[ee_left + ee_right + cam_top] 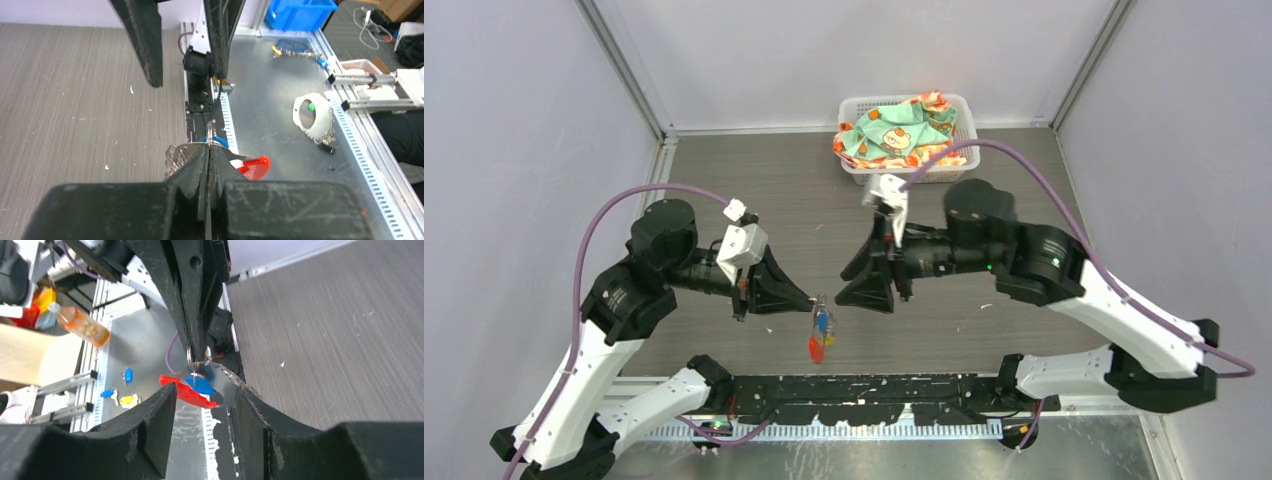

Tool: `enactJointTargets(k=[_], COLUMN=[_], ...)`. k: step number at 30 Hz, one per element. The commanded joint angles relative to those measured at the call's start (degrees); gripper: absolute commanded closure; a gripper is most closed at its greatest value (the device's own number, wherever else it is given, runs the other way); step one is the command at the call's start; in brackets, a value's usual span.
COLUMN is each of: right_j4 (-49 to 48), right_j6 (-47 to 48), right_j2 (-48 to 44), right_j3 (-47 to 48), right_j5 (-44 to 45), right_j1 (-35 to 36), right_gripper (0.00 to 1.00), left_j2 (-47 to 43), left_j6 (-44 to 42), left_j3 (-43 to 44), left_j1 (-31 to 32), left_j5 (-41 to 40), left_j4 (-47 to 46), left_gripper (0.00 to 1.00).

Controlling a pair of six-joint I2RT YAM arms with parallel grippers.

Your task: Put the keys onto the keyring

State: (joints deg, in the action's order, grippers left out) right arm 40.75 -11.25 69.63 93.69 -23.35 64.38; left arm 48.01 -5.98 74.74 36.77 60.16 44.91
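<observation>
My left gripper is shut on the thin metal keyring and holds it above the table's front edge. A blue-tagged key and the long red tag hang from the ring, with a chain-like bunch beside them. I can also pick out a yellow tag on the ring. My right gripper faces the ring from the right, open, with nothing between its fingers, its tips just short of the hanging tags.
A white basket holding a patterned cloth stands at the back. Beyond the front edge lies a metal bench with loose blue and yellow tagged keys, an orange bottle and a blue bin.
</observation>
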Motion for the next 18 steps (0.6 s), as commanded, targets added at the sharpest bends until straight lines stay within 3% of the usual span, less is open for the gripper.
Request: enactJointTargets(k=[1,8,14,18], right_j4=[-17.26,-27.03,-30.35,-30.41], right_j6=[-5.08,-6.81,-7.95,-8.48], right_j2=[-6.99,-7.23,-5.77,-5.30], right_j3=[-8.07,-12.73,-12.82,-12.72], right_j5=[3.49,1.22,-1.65,-2.74], right_j1=[-0.05,-0.11,-0.06,-0.14], right_gripper=[0.47,0.49,0.59,0.75], left_j2=[-0.57,-0.04,0.16,-0.15], left_j6=[10.26,15.38,16.41,16.57], left_j3=[-0.03,-0.12,0.07,-0.33], left_j1=[0.23,0.30,0.23,0.23], left_j5=[0.11,1.79,1.80,1.59], left_j4=[-13.86,-17.64,-19.11,-19.37], left_gripper=[1.00,1.00,1.00,1.00])
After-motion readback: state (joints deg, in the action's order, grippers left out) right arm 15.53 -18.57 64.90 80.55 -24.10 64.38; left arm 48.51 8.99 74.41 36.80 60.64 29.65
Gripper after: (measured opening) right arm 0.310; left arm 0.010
